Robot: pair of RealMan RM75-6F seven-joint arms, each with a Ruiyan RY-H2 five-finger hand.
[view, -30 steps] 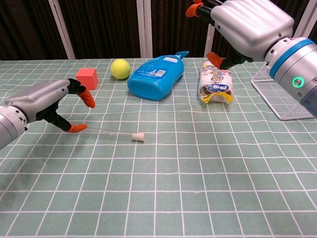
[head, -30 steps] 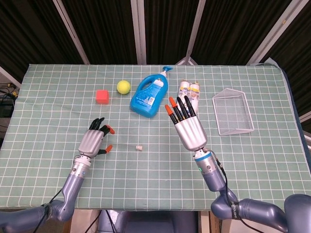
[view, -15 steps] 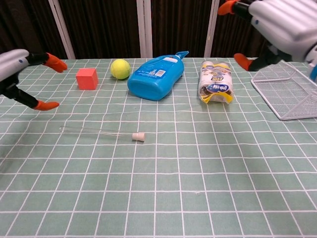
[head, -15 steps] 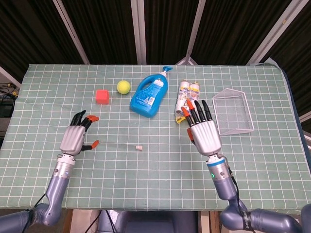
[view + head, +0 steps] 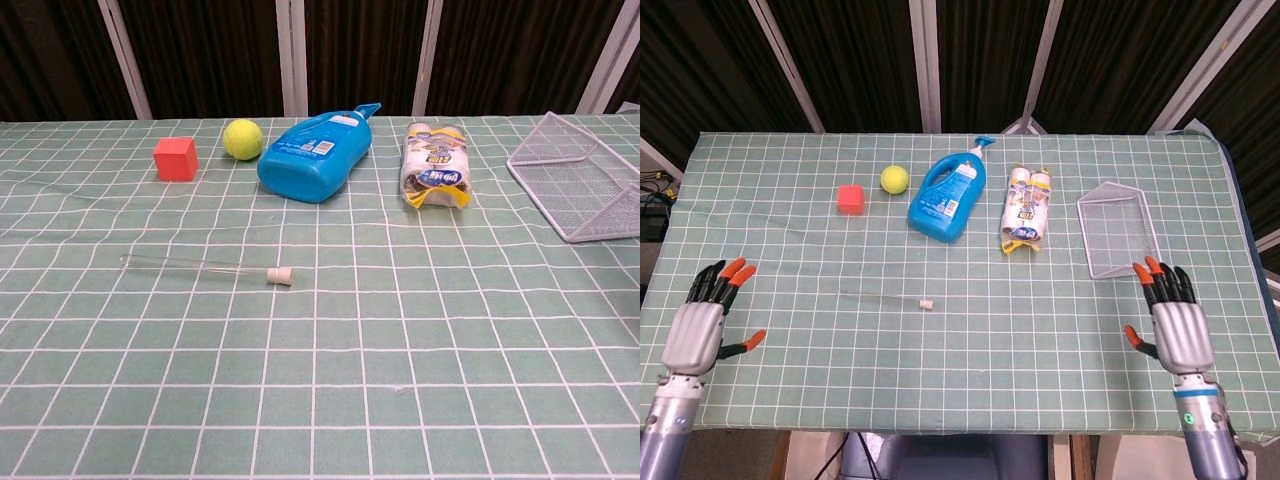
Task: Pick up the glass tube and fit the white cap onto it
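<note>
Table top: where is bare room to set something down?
The whole near strip in front of the glass tube and white cap is free. It is crowded along the far side: cube, ball, blue bottle, packet, wire basket.

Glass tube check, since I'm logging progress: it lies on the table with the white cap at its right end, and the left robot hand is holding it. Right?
Not quite. The glass tube lies with the white cap at its right end, but the left robot hand holds nothing, as the head view shows.

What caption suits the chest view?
Glass tube lying on the table, white cap at its end, no hand near.
</note>
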